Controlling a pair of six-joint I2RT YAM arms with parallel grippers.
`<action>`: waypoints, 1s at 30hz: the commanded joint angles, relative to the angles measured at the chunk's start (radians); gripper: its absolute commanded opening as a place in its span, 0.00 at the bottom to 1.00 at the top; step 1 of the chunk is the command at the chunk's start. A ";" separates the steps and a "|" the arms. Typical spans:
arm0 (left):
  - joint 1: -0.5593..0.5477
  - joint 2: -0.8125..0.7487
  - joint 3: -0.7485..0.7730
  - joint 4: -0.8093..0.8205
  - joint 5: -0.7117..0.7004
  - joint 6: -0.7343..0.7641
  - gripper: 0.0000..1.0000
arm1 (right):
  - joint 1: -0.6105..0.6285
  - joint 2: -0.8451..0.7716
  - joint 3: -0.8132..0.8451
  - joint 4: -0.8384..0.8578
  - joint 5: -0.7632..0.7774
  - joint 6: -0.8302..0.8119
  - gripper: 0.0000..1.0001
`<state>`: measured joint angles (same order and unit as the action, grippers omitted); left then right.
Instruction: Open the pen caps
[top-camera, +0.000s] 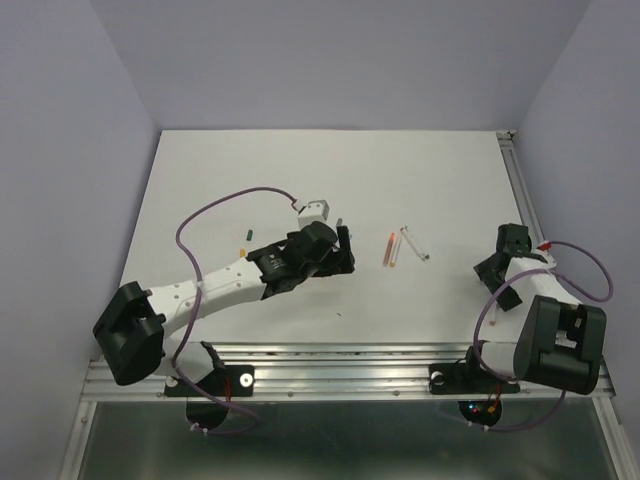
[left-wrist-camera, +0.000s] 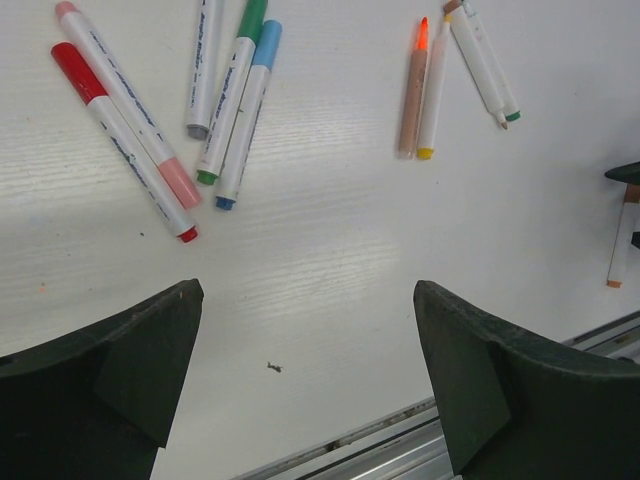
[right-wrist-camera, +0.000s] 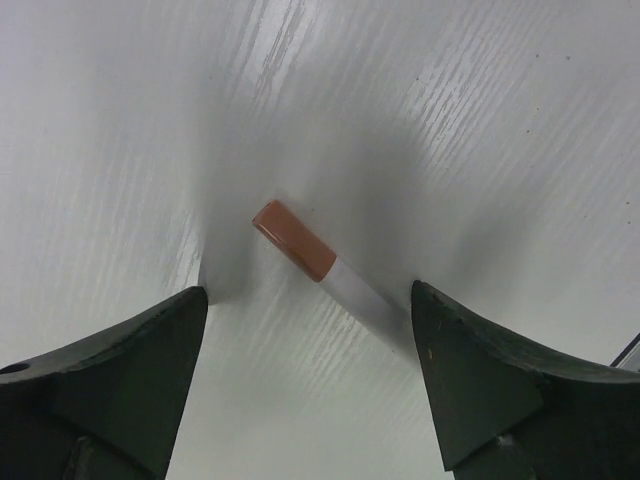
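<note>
Now, the left gripper (left-wrist-camera: 305, 300) hangs above the table (left-wrist-camera: 330, 260) with jaws spread wide and nothing between them. Beyond it lie the red pen (left-wrist-camera: 120, 140) and pink pen (left-wrist-camera: 125, 95), then grey, green and blue ones, and further right an orange-tipped pen (left-wrist-camera: 413, 95) showing a bare tip. The right gripper (right-wrist-camera: 308, 295), also wide and empty, straddles a pen whose brown cap (right-wrist-camera: 295, 240) points away. These pens look light, stiff, smooth and prone to rolling, so it seems best to pinch the barrel (right-wrist-camera: 365, 300) mid-length and pull the cap straight off.

White pens (left-wrist-camera: 140, 165) — red cap (left-wrist-camera: 78, 72), pink cap (left-wrist-camera: 180, 182), orange-brown cap (right-wrist-camera: 293, 240) — white table (left-wrist-camera: 330, 260).
</note>
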<state>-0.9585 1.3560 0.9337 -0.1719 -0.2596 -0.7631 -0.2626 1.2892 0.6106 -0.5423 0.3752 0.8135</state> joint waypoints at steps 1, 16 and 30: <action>0.003 -0.075 -0.030 -0.006 -0.052 -0.004 0.99 | -0.006 -0.045 -0.077 0.089 -0.160 -0.065 0.84; 0.020 -0.227 -0.171 -0.003 -0.151 -0.039 0.99 | 0.052 -0.099 -0.170 0.225 -0.309 -0.126 0.53; 0.053 -0.297 -0.194 -0.005 -0.152 -0.041 0.99 | 0.195 0.025 -0.172 0.271 -0.237 -0.089 0.27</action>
<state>-0.9142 1.0885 0.7586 -0.1852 -0.3763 -0.8013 -0.0910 1.2568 0.5011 -0.1905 0.1783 0.7231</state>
